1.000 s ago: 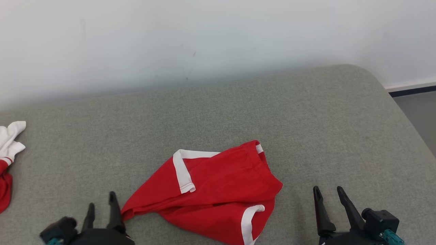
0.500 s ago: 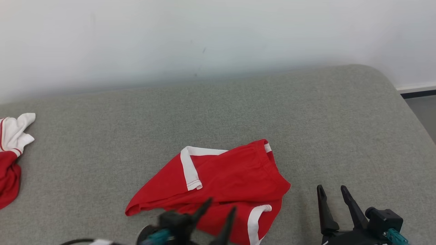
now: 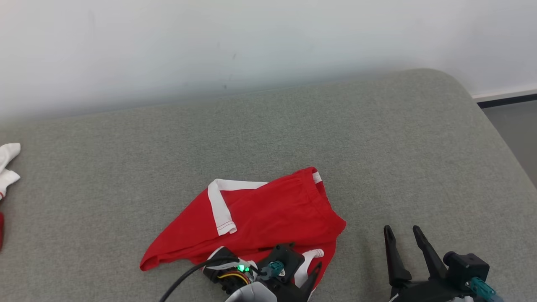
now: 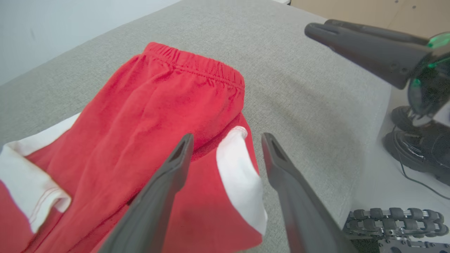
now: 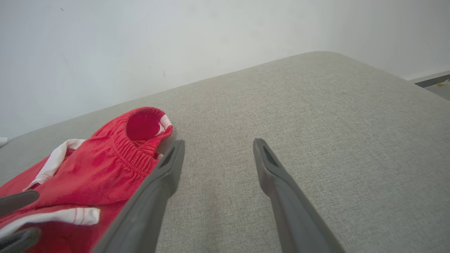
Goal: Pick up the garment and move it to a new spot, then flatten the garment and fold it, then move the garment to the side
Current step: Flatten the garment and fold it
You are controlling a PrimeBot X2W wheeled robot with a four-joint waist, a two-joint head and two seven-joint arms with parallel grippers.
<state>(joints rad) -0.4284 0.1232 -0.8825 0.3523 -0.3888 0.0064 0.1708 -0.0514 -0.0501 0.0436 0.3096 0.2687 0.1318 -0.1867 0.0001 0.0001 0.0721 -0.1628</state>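
The garment (image 3: 260,214) is a pair of red shorts with white hems, lying crumpled on the grey padded surface (image 3: 377,147). Its elastic waistband (image 4: 197,65) points to the right. My left gripper (image 3: 312,277) hovers open over the garment's near right part. In the left wrist view the left gripper (image 4: 226,138) straddles a white hem (image 4: 239,172), and whether the fingers touch the cloth I cannot tell. My right gripper (image 3: 402,230) stands open to the right of the garment, holding nothing. The right gripper (image 5: 218,143) has bare grey fabric between its fingers, beside the garment (image 5: 105,165).
Another white and red piece of clothing (image 3: 8,163) lies at the far left edge. A pale wall (image 3: 251,42) runs behind the surface, whose right side drops to the floor (image 3: 514,126). A black shoe (image 4: 411,151) and my base (image 4: 393,218) are below the near edge.
My left gripper has swung from the lower left, beside the garment's left tip, rightward to above its near right hem. The right gripper stayed put. The camera shifted slightly.
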